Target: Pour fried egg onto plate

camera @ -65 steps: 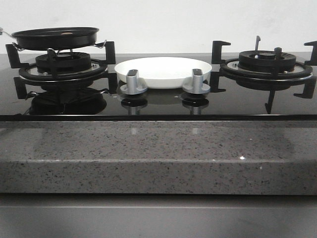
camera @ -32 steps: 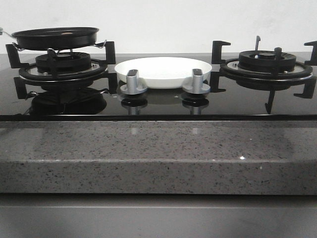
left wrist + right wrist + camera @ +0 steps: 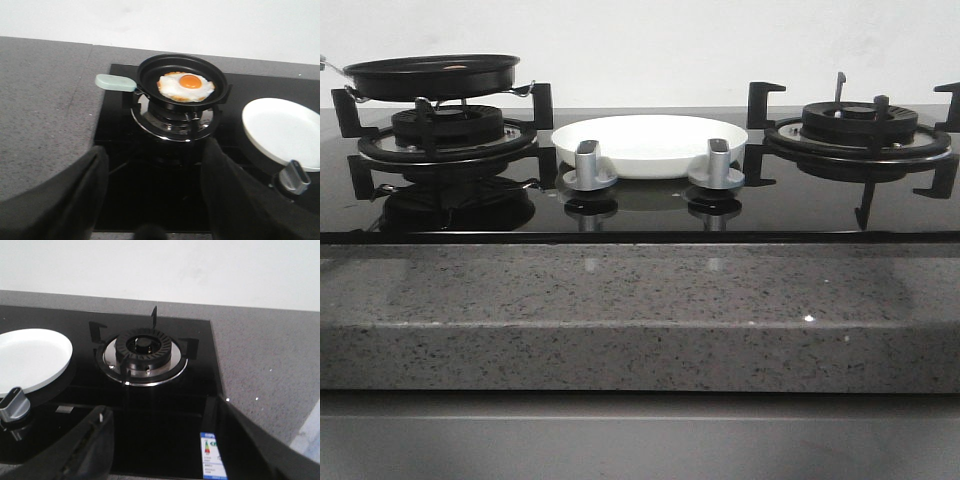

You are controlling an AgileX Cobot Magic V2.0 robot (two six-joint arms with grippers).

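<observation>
Black glass forms the hob (image 3: 640,215), which is set into a grey speckled stone surface (image 3: 640,320). A black frying pan (image 3: 181,80) sits on the grate of the left burner (image 3: 172,120); its pale green handle (image 3: 115,83) projects toward the stone at the hob's left edge. The fried egg (image 3: 186,86) lies flat inside the pan, white with browned edges and an orange yolk near its centre. From the front view the pan's interior is hidden, so the egg cannot be seen there. The plate (image 3: 650,143) rests on the glass between the two burners, just behind two silver control knobs (image 3: 589,168), and holds nothing. The right burner (image 3: 143,352) carries no cookware. The left gripper (image 3: 152,200) is seen only in the left wrist view: its two dark fingers (image 3: 70,200) are spread wide apart, clear of the pan and holding nothing. The right gripper (image 3: 160,450) is seen only in the right wrist view: its fingers are likewise spread apart over the hob's front edge, near a small printed label (image 3: 212,460) on the glass, and hold nothing.
</observation>
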